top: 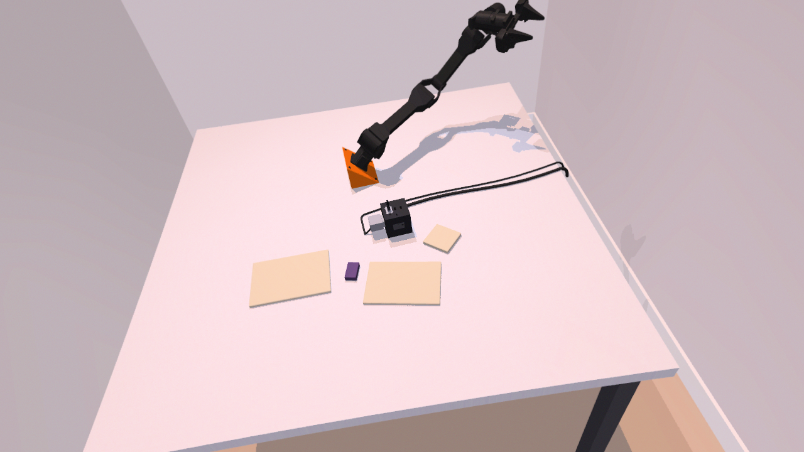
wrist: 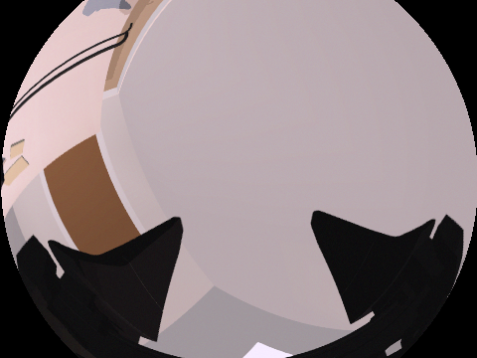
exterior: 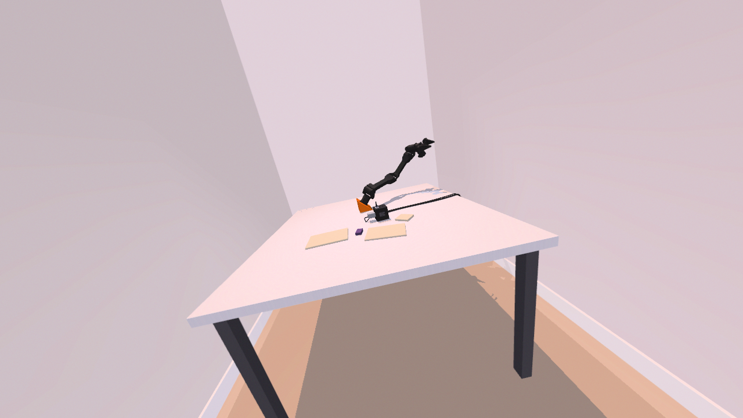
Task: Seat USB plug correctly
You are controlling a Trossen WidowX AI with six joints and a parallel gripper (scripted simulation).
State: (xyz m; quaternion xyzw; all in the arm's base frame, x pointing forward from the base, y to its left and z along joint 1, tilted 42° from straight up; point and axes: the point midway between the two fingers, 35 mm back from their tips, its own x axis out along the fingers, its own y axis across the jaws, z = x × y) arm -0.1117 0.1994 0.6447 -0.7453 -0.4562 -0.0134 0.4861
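Note:
The black power cube [top: 397, 226] [exterior: 382, 213] stands on the table in front of the arm's base. The USB plug [top: 388, 209] stands upright at the left part of the cube's top, with a silver part low down and a thin black part above. Which way round it is and how deep it sits are too small to tell. My gripper [top: 537, 28] [exterior: 432, 144] [wrist: 248, 223] is open and empty, high above the table's far right side, well away from the cube. The wrist view shows neither cube nor plug.
A grey block [top: 375, 223] adjoins the cube's left side. Black cables [top: 477, 187] [wrist: 70, 67] run to the right edge. Tan boards [top: 291, 278] [top: 402, 283] [top: 443, 238] and a purple block [top: 352, 270] [exterior: 359, 231] lie in front. The orange base [top: 362, 178] stands behind. A wall borders the right.

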